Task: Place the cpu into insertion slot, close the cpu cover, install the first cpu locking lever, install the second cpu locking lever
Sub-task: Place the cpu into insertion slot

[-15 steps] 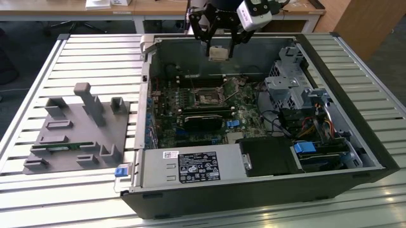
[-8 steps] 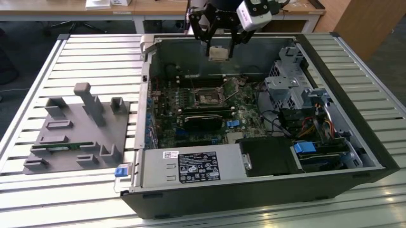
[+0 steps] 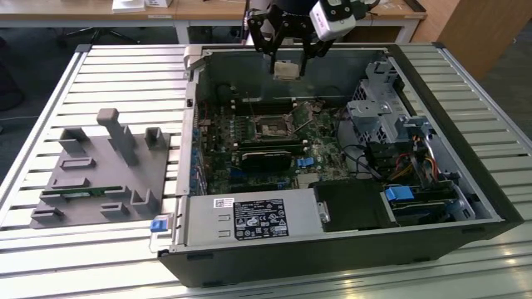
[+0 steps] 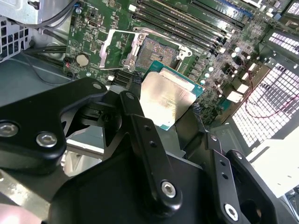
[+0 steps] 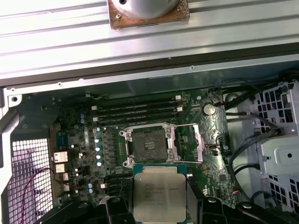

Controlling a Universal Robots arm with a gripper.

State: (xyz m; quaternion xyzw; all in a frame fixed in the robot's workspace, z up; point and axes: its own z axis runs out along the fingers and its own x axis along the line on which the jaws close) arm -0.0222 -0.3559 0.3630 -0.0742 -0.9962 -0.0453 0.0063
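Over the motherboard (image 5: pixel 79 133), the hand (image 3: pixel 288 71) pinches the cpu (image 4: pixel 168 100).

The claw (image 3: pixel 288 65) points downward, its fingers (image 4: pixel 140 130) clamped on the cpu (image 4: pixel 170 98).

insertion slot (image 5: pixel 150 142): open above | cpu cover (image 5: pixel 189 143): lying open beside | drive cage (image 3: pixel 378 103): crowds exterior view's right
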